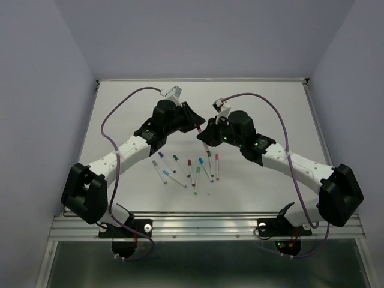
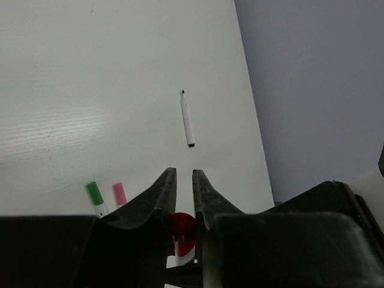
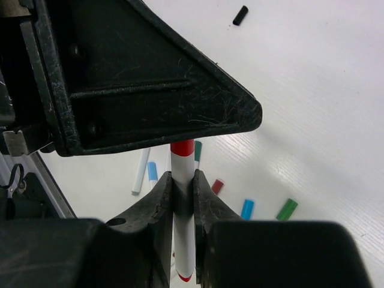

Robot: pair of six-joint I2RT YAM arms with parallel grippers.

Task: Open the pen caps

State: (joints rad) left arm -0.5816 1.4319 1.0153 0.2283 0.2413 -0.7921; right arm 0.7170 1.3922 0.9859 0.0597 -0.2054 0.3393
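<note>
– White-barrelled pens [image 1: 186, 168] lay fanned on the matte table [image 1: 120, 108] near the bases. Beyond them the left gripper [image 1: 196, 124] and right gripper [image 1: 206, 134] met nose to nose. Too small there to read the jaws.
– Left wrist?
– Black fingers [image 2: 165, 195] were pressed on the red cap [image 2: 184, 230], which sat deep between them. On the table beyond lay a black pen [image 2: 188, 120], already uncapped.
– Right wrist?
– Scuffed fingers [image 3: 162, 192] pinched the red pen [image 3: 183, 246] by its white barrel, just below the cap. The cap end ran up behind the left claw. A loose black cap [image 3: 240, 15] lay well apart.
– Handling?
– Light, stiff, glossy round plastic, so I'd expect slip and roll. Grip the cap on its short wall and the barrel close under it, then pull straight along the axis. A skewed pull could twist it out.
</note>
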